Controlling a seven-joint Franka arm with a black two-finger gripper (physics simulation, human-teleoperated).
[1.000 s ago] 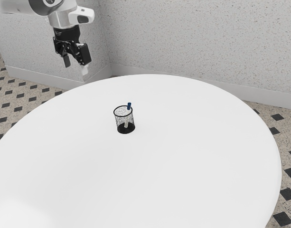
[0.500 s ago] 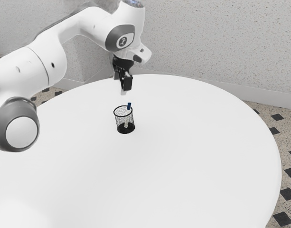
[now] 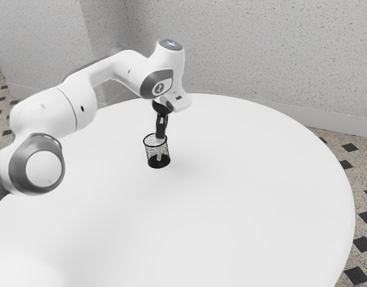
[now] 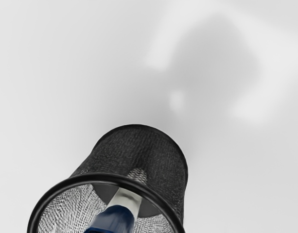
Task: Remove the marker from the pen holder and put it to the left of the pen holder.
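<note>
The black gripper (image 3: 160,137) is low over the blue-capped, pale-barrelled marker (image 4: 114,219), probably to grip its upper end; whether it is apart or clamped, I cannot tell. The marker leans inside the black mesh cylindrical pen holder (image 4: 161,160), whose rim (image 4: 93,177) could obstruct it. The round white table (image 3: 249,197) supports the holder.

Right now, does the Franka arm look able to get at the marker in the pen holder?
Probably yes: the gripper is down at the open top of the upright pen holder, and the marker has its blue end up toward it, with nothing seen lying across the mouth.
</note>
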